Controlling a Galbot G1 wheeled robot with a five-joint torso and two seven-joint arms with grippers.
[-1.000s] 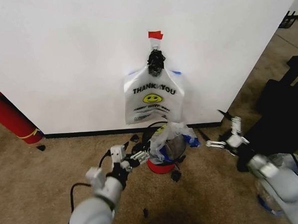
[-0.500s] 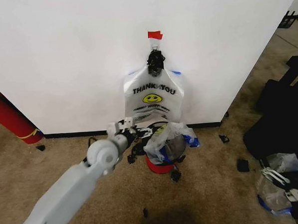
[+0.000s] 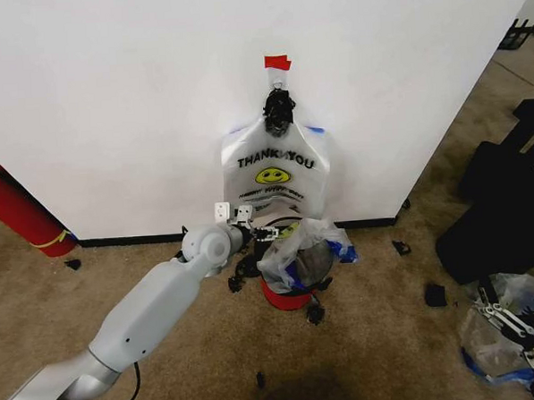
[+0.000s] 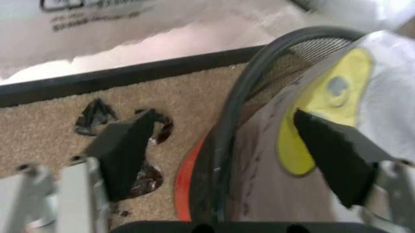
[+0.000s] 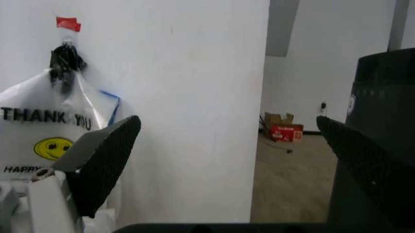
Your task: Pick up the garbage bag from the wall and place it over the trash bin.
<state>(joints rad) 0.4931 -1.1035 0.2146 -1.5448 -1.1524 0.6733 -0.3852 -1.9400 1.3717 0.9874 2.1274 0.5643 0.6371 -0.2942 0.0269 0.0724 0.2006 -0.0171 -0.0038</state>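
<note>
The garbage bag [image 3: 277, 177], white with "THANK YOU" lettering and a yellow smiley, hangs from a black clip under a red tape piece [image 3: 278, 62] on the white wall [image 3: 119, 109]. It also shows in the right wrist view as the garbage bag [image 5: 45, 131]. Below it stands the trash bin [image 3: 290, 293], black with a red base, holding another crumpled translucent bag. My left gripper [image 3: 261, 232] is open at the bin's near-wall rim, just under the hanging bag's lower edge. In the left wrist view the left gripper [image 4: 226, 119] straddles the bin's rim [image 4: 241, 102]. My right gripper [image 3: 510, 317] is open, low at the right.
A red cylinder [image 3: 17, 213] leans at the far left by the black baseboard [image 3: 126, 240]. Small black scraps [image 3: 435, 294] lie on the carpet. Black equipment [image 3: 505, 205] and a plastic bag [image 3: 489, 341] crowd the right side.
My left arm stretched forward, carrying its gripper from the bin's left side to its rim under the hanging bag. My right arm drew back from beside the bin to the lower right.
</note>
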